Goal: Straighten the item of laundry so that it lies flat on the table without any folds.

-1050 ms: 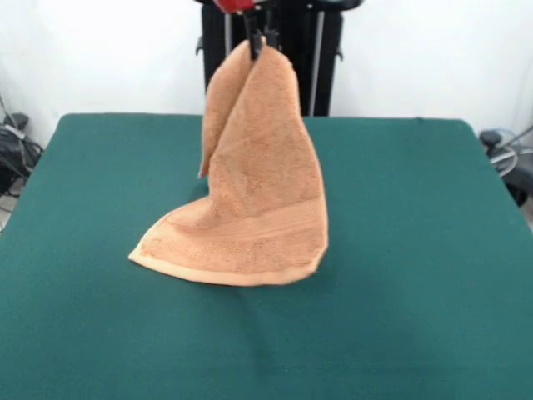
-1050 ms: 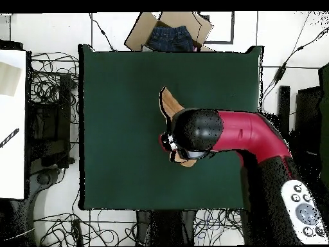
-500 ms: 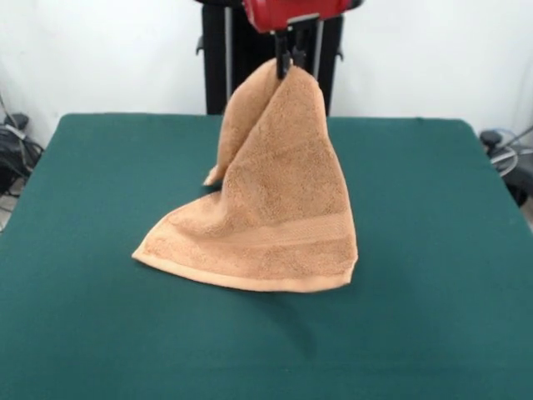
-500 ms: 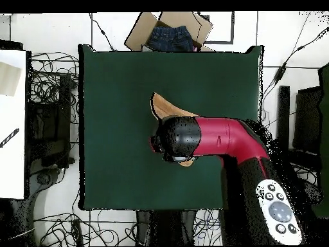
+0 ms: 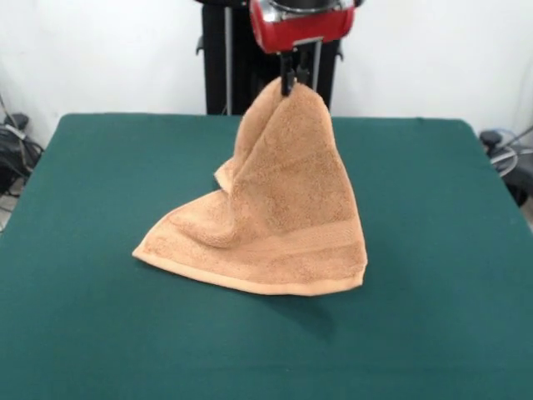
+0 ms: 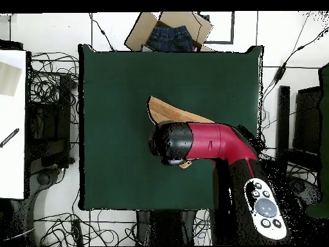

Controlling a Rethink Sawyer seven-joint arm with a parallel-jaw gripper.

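Black two-fingered hand (image 5: pixel 290 81) clamped on one corner of peach-orange square terry towel (image 5: pixel 275 217), held up tent-like; lower hem resting mid dark green felt bench (image 5: pixel 100 175). Best dragged toward 3 o'clock in front view, lowering slowly so the folded flap unrolls flat.

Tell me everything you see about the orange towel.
The towel is peach-orange terry with a woven band above its hemmed lower edge. The tool pinches one corner and holds it up, so the cloth hangs in a folded cone, while its lower part rests spread on the green table, near the middle.
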